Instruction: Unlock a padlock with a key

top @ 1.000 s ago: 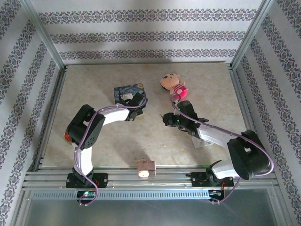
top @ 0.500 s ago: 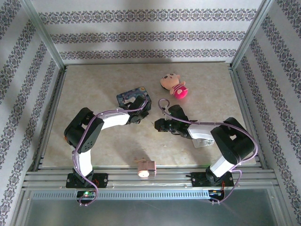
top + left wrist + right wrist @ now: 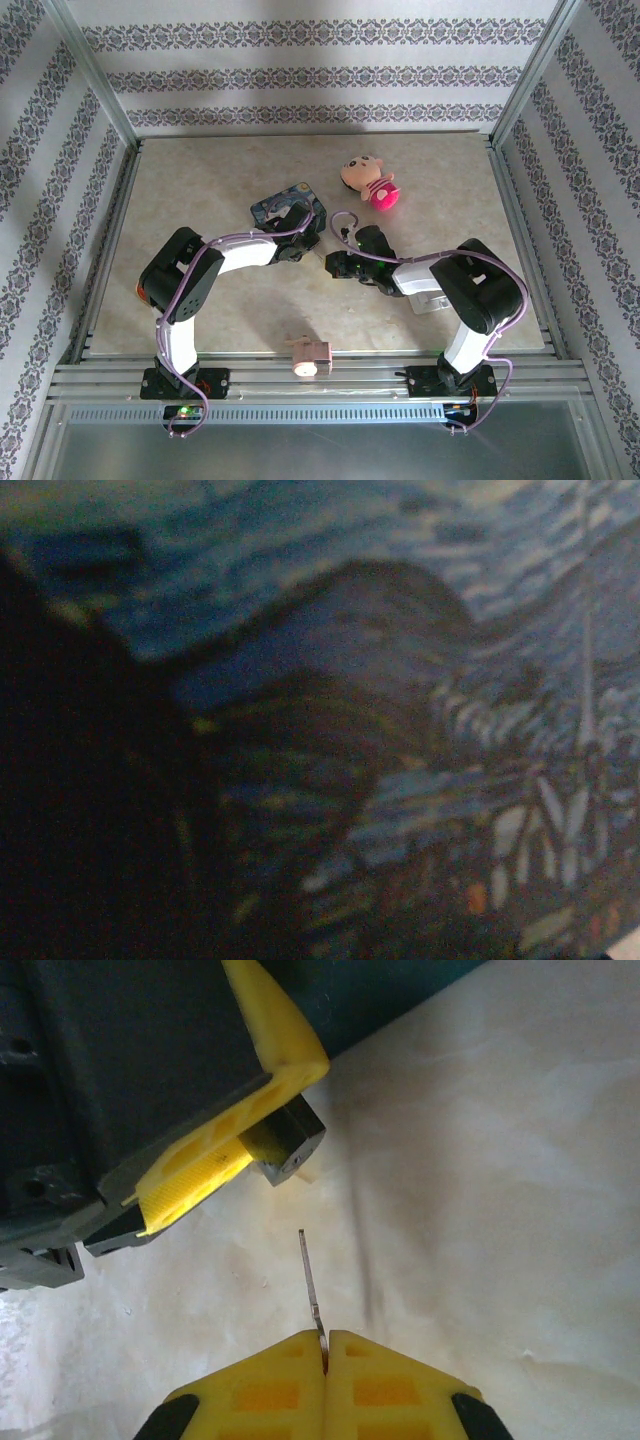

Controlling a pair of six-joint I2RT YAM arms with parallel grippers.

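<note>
A tiny dark padlock sits pinched between the yellow fingers of my left gripper, its keyhole face turned toward the right gripper. My right gripper is shut on a thin silvery key. The blade points up at the padlock and stops a short gap below it. From above, the left gripper and right gripper nearly meet at the table's middle. The padlock is too small to make out from above.
A blue starry-night tin lies right behind the left gripper, and its painted lid looks blurred and very close in the left wrist view. A pink plush doll lies further back. A small pink object rests on the front rail.
The left gripper has shifted right, still by the tin, which slid right slightly. The right gripper has swung left toward it, closing the gap between them.
</note>
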